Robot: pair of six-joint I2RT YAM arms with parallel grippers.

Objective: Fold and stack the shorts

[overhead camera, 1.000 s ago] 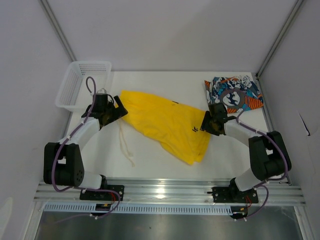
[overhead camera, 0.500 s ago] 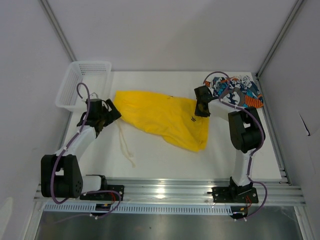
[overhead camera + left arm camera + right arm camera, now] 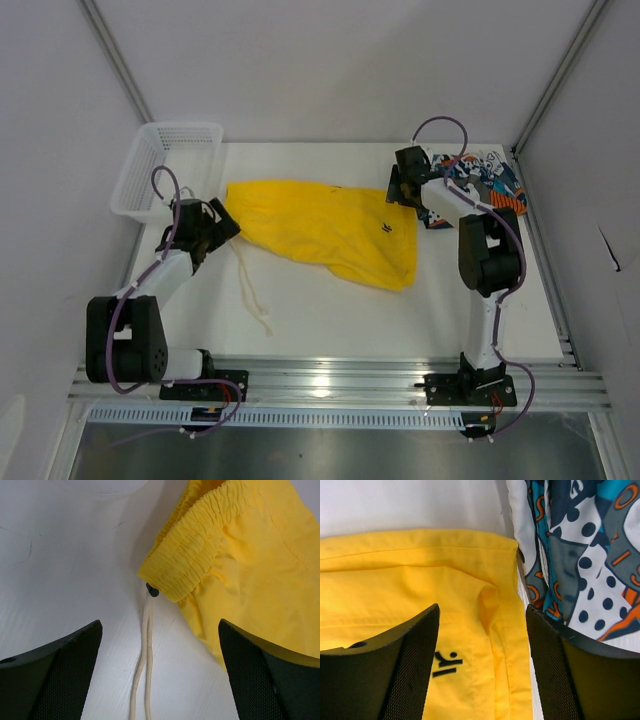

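Top external showed my left gripper point(image 3: 220, 226) and right gripper point(image 3: 398, 188) agape, empty, at nine and two o'clock of the yellow shorts point(image 3: 320, 230); flattening seemed done, folding needed corner pinches.

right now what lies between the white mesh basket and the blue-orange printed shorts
The bright yellow cloth shorts, spread out flat, fill that stretch; the top view shows it.

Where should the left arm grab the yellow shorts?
The gathered waistband corner of the yellow shorts, from above on the side of the left gripper: the thick elastic edge lies flat facing its open jaws. Steer clear of the loose drawstring.
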